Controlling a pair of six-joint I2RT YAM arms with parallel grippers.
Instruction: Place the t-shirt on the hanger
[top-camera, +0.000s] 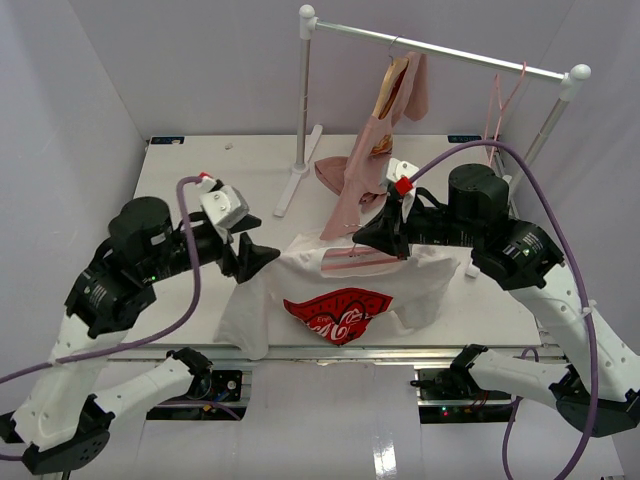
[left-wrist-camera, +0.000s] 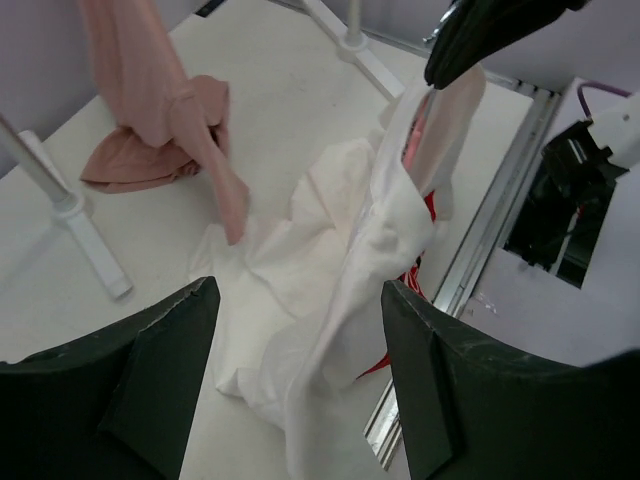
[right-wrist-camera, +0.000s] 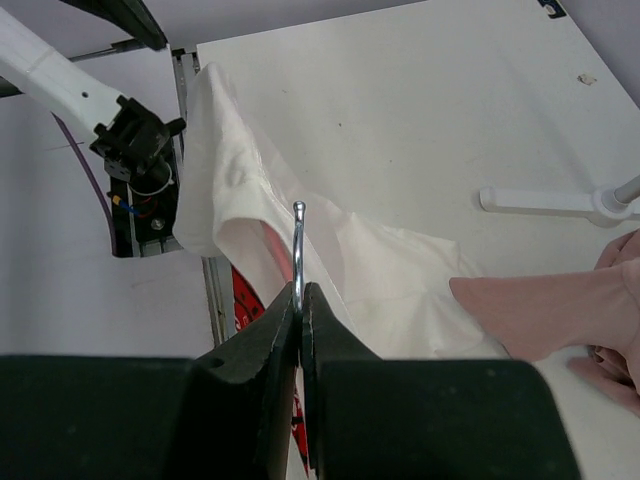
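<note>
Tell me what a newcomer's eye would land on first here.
The white t-shirt with its red graphic, draped at the near edge of the table. The right gripper is shut on the hook of the hanger at its collar, with the left gripper open just beside it. Behind, a dusty-pink garment hangs from the rail.

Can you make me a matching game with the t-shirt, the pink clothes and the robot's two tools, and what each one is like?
Things:
1. t-shirt
2. pink garment
3. left tool
4. right tool

What it is like:
A. shut on the hook of the hanger
B. hanging from the rail
C. white with a red print
D. open, holding nothing

Pairs: 1-C, 2-B, 3-D, 4-A.
</note>
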